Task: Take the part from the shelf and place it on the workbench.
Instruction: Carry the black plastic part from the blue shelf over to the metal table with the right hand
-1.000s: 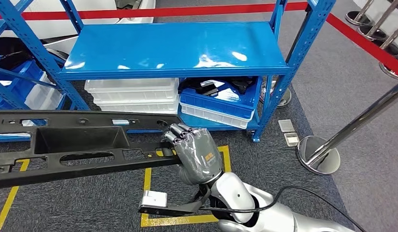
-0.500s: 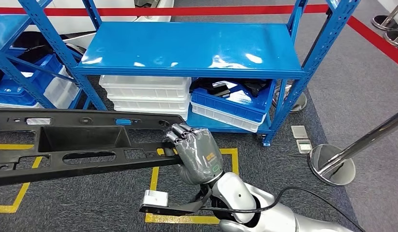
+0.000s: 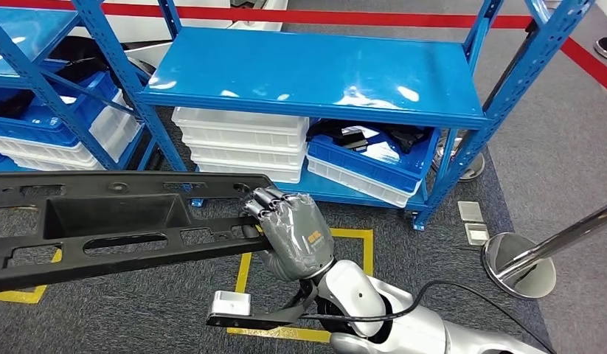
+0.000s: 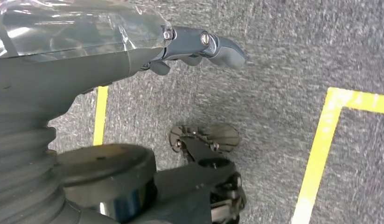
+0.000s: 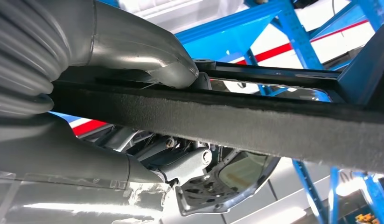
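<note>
Since the part [image 3: 116,221] is already off the shelf [image 3: 315,70] and in the air, the pick looks done; the placing is all still ahead. No workbench in sight, so my guess is the robot has to turn or walk to it.

Right hand [image 3: 289,232]: fingers wrapped over the part's near end, thumb under it in the wrist view, so it's holding the part. The part is a long black plastic panel with cutouts, carried roughly level over the grey carpet and the yellow floor marking [image 3: 359,240], running off the left edge of the head view.

Left hand [image 4: 199,44]: hangs over the carpet with nothing between the fingers that show. It's spread open.

Containers:
- shelf top level: bare blue surface
- lower level: stack of white trays [image 3: 241,144], contents hidden
- beside them, blue bin [image 3: 363,162] on a white tray, with dark parts and something white inside; can't identify
- neighbouring rack on the left: more blue bins [image 3: 35,122] and white ones, contents unclear
</note>
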Action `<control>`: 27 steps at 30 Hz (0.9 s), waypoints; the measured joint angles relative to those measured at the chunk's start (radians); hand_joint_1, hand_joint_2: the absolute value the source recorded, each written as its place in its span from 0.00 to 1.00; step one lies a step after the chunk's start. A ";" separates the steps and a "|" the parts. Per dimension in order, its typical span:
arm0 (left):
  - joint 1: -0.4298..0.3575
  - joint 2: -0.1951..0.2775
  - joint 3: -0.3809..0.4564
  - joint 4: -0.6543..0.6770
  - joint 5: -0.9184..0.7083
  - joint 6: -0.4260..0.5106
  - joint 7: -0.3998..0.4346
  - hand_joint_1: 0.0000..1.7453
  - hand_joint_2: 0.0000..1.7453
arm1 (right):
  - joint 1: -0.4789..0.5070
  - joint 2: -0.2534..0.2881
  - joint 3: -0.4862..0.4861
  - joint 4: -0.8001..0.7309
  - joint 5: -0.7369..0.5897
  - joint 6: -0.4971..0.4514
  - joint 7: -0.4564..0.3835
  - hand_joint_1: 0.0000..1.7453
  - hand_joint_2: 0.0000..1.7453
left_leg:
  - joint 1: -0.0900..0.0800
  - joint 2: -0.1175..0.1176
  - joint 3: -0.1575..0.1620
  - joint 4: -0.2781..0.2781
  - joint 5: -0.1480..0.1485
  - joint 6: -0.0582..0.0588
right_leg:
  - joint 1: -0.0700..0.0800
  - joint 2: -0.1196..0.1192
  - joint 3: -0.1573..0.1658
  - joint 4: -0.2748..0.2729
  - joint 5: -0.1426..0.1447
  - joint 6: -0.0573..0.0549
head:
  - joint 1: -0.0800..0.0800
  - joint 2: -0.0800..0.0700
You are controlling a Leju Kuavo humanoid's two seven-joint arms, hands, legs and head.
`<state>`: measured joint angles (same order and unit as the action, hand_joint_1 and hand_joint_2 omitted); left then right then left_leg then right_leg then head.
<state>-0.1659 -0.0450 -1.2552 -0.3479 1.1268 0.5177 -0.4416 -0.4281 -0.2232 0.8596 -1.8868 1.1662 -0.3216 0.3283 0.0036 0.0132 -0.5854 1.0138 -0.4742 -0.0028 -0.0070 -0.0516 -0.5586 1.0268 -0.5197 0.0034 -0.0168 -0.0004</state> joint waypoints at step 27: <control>0.002 -0.001 0.002 0.002 -0.006 0.000 -0.003 0.00 1.00 | -0.004 0.001 0.000 0.005 -0.047 -0.016 -0.010 1.00 1.00 | 0.012 -0.070 0.002 0.026 -0.009 -0.020 | -0.008 0.114 -0.019 0.006 0.018 -0.016 | 0.003 0.000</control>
<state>-0.1638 -0.0456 -1.2530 -0.3458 1.1213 0.5177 -0.4445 -0.4324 -0.2223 0.8595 -1.8822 1.1195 -0.3371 0.3181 0.0155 -0.0573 -0.5831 1.0393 -0.4832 -0.0231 -0.0155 0.0625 -0.5778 1.0330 -0.5018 -0.0126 -0.0139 -0.0004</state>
